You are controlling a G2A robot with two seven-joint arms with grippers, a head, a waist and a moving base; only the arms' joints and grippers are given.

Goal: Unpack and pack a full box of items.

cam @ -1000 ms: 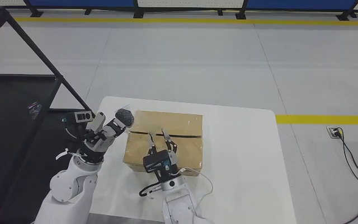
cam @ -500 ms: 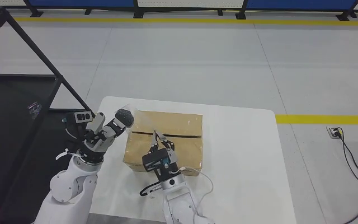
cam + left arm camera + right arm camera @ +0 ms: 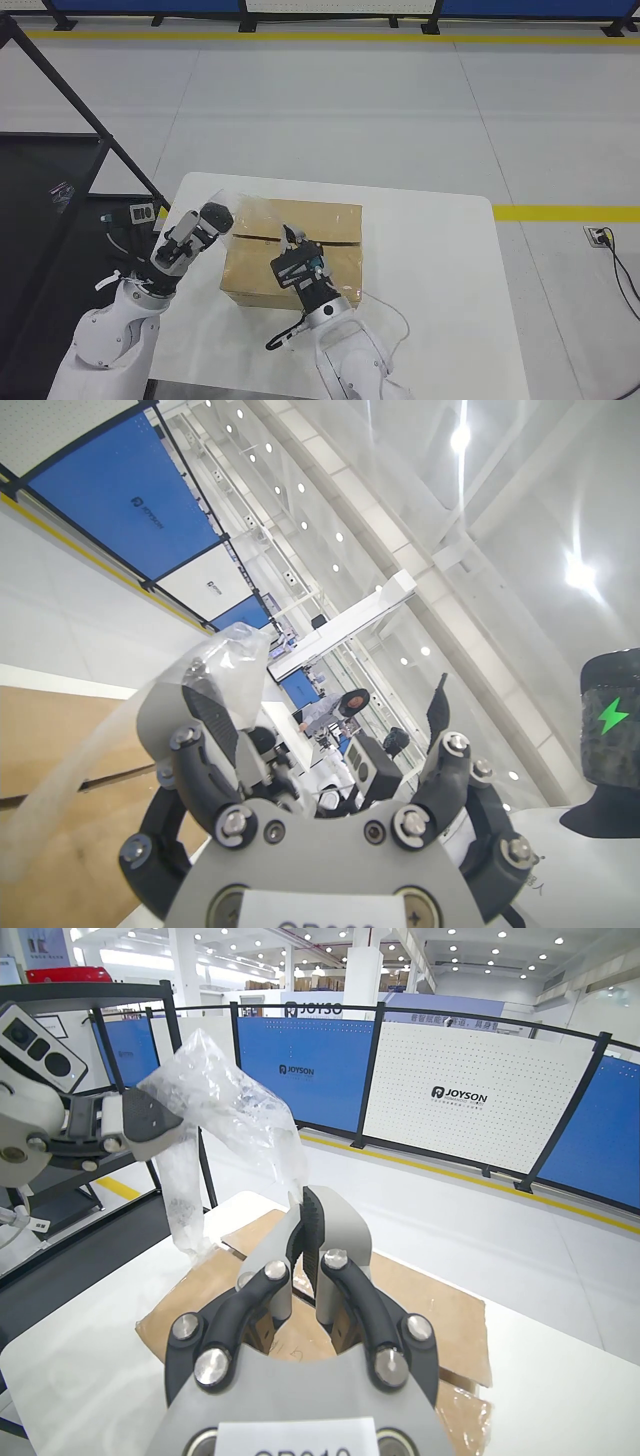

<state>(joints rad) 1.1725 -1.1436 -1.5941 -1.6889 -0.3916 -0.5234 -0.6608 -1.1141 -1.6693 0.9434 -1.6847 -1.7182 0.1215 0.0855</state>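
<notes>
Two grippers share one clear plastic bag (image 3: 225, 1098) above the cardboard box (image 3: 425, 1308). Nearest, the right gripper (image 3: 305, 1213) is pinched tight on the bag's lower corner, over the box's middle. The step looks like lifting the bag clear: hold the pinch firm and draw it away slowly, so the film slides off without snagging. Farther off, the left gripper (image 3: 320, 700) stands wide apart, the film merely draped over one finger (image 3: 210, 710). The bag's long axis runs from the right gripper up and leftward to that finger, then a tail droops toward the box's left corner on the white table (image 3: 430, 290)
</notes>
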